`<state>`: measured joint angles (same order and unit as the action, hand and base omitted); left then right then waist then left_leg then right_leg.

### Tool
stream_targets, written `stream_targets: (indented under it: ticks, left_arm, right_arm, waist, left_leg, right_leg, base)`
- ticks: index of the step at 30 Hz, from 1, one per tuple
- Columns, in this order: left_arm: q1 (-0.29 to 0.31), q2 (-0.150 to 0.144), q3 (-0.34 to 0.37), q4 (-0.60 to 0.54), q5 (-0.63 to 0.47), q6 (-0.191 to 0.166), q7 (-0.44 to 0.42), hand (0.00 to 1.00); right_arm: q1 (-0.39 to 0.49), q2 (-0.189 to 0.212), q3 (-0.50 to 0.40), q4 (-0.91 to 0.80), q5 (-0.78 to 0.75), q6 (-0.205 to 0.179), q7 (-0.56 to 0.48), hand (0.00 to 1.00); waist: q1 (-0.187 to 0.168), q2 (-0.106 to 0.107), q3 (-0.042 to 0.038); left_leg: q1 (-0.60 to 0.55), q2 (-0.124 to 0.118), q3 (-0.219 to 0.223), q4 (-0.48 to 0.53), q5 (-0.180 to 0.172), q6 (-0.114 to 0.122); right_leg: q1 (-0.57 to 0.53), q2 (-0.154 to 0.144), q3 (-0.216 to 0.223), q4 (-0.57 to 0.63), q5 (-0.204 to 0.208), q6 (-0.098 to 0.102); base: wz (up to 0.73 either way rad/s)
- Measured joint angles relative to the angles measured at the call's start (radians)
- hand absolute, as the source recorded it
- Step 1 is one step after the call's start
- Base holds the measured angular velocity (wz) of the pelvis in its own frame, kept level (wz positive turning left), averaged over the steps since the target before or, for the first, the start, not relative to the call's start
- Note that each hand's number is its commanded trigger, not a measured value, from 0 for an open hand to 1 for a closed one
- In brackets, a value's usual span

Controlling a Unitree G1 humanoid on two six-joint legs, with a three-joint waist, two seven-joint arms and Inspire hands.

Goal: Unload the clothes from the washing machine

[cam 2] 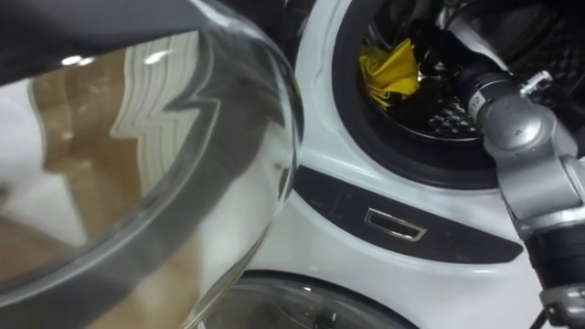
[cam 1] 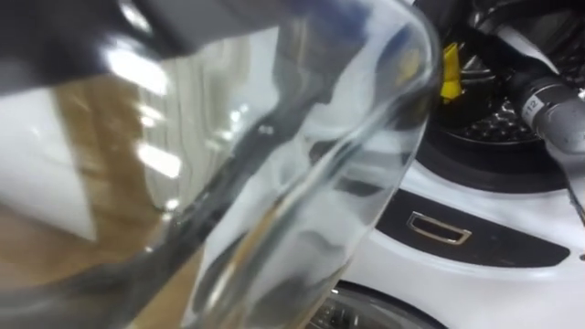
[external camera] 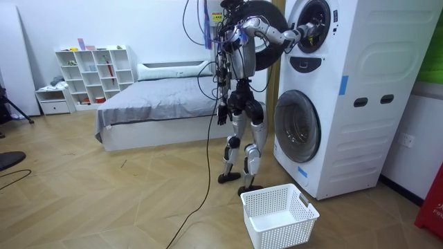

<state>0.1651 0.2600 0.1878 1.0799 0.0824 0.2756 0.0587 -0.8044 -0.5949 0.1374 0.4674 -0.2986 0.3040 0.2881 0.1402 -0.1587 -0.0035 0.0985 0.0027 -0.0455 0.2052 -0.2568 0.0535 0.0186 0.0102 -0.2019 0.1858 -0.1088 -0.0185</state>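
Left eye view: past open glass door [cam 1: 274, 183], yellow cloth [cam 1: 450, 75] in upper drum [cam 1: 494, 126].

Room view: stands at washing machine [external camera: 346, 138], right robot hand [external camera: 303, 32] in drum mouth, left robot hand [external camera: 221, 114] hanging by hip; cannot tell either grip.

Right eye view: cloth at drum's left side.

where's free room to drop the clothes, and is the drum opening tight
The white basket, before the lower door, is bare inside; the wood floor between it and the bed is open too. The upper drum mouth is crowded: the right arm fills its right side, yellow cloth sits left.
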Motion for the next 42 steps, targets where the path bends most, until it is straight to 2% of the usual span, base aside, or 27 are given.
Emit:
stream_targets:
  ticks: [6,8,10,17,25,30,32,33,36,37,40,42]
  left_arm:
    - [-0.007,0.012,0.004,0.012,0.009,0.012,-0.014,0.0]
    - [-0.03,0.02,0.0,0.034,0.008,0.031,-0.031,0.0]
    - [-0.042,0.023,-0.011,0.037,0.008,0.04,-0.032,0.0]
    - [-0.062,0.023,-0.06,0.042,0.007,0.049,-0.046,0.0]
    - [-0.084,0.023,-0.074,0.037,-0.013,0.045,-0.039,0.0]
    - [-0.086,0.024,-0.074,0.032,-0.034,0.038,-0.004,0.0]
    - [-0.084,0.024,-0.074,0.037,-0.049,0.021,0.016,0.0]
    - [-0.083,0.024,-0.074,0.038,-0.05,0.019,0.021,0.0]
    - [-0.08,0.025,-0.075,0.04,-0.052,0.009,0.028,0.0]
    - [-0.074,0.023,-0.075,0.039,-0.053,0.001,0.029,0.0]
    - [-0.053,0.02,-0.074,0.04,-0.059,-0.009,0.039,0.0]
    - [-0.038,0.02,-0.068,0.042,-0.073,-0.025,0.06,0.0]
  right_arm:
    - [-0.019,-0.019,0.0,0.087,-0.024,0.017,0.123,1.0]
    - [-0.021,-0.019,-0.003,0.114,-0.023,0.033,0.151,1.0]
    - [-0.022,-0.019,-0.01,0.134,-0.018,0.047,0.152,1.0]
    - [-0.043,-0.02,-0.023,0.15,-0.008,0.046,0.167,1.0]
    - [-0.045,-0.021,-0.036,0.151,0.021,0.047,0.178,1.0]
    - [-0.036,-0.017,-0.04,0.122,0.064,0.048,0.17,1.0]
    - [-0.028,-0.015,-0.039,0.068,0.064,0.052,0.167,1.0]
    - [-0.026,-0.013,-0.039,0.058,0.064,0.055,0.166,1.0]
    - [0.006,-0.01,-0.035,-0.021,0.064,0.06,0.142,1.0]
    - [0.047,-0.009,-0.035,-0.106,0.062,0.065,0.112,1.0]
    - [0.165,-0.009,-0.051,-0.325,0.067,0.069,0.047,1.0]
    - [0.235,-0.008,-0.06,-0.481,0.065,0.072,0.008,1.0]
  waist:
    - [0.017,-0.004,0.0026]
    - [0.024,-0.002,0.004]
    - [0.029,0.001,0.0056]
    - [0.031,0.027,0.0171]
    - [0.03,0.032,0.0162]
    - [0.03,0.03,0.0149]
    - [0.031,0.027,0.0093]
    - [0.029,0.028,0.01]
    - [0.029,0.032,0.0058]
    - [0.032,0.032,-0.0016]
    - [0.011,0.043,-0.0082]
    - [-0.001,0.047,-0.0099]
  left_leg:
    - [0.022,0.004,-0.013,-0.003,0.001,-0.001]
    - [0.03,0.006,-0.014,-0.003,0.001,-0.001]
    - [0.032,0.006,-0.014,-0.003,0.001,-0.001]
    - [0.039,0.004,-0.013,-0.006,0.0,-0.003]
    - [0.044,0.006,-0.011,-0.01,0.0,-0.006]
    - [0.048,0.007,0.003,-0.011,0.0,-0.006]
    - [0.046,0.01,0.018,-0.017,0.001,-0.006]
    - [0.045,0.011,0.02,-0.017,0.001,-0.006]
    - [0.048,0.016,0.043,-0.019,0.001,-0.006]
    - [0.044,0.017,0.057,-0.02,0.001,-0.007]
    - [0.044,0.021,0.076,-0.018,0.001,-0.007]
    - [0.045,0.023,0.097,-0.02,0.002,-0.008]
  right_leg:
    - [0.025,0.002,-0.007,-0.003,0.0,0.0]
    - [0.041,0.002,-0.006,-0.017,0.0,-0.001]
    - [0.043,0.002,-0.005,-0.017,0.001,-0.001]
    - [0.048,0.008,-0.003,-0.02,0.001,-0.003]
    - [0.049,0.01,-0.002,-0.019,0.001,-0.003]
    - [0.044,0.014,0.013,-0.019,0.001,-0.003]
    - [0.033,0.019,0.031,-0.018,0.004,-0.006]
    - [0.032,0.02,0.034,-0.019,0.004,-0.007]
    - [0.026,0.026,0.052,-0.018,0.004,-0.007]
    - [0.016,0.028,0.064,-0.016,0.004,-0.008]
    - [0.012,0.03,0.073,-0.017,0.004,-0.01]
    - [0.006,0.035,0.093,-0.016,0.002,-0.012]
  base:
    - [0.05]
    - [0.0]
    - [0.0]
    - [0.0]
    - [0.0]
    - [-0.09]
    - [-0.22]
    - [-0.19]
    - [-0.18]
    - [-0.3]
    - [-0.2]
    - [-0.29]
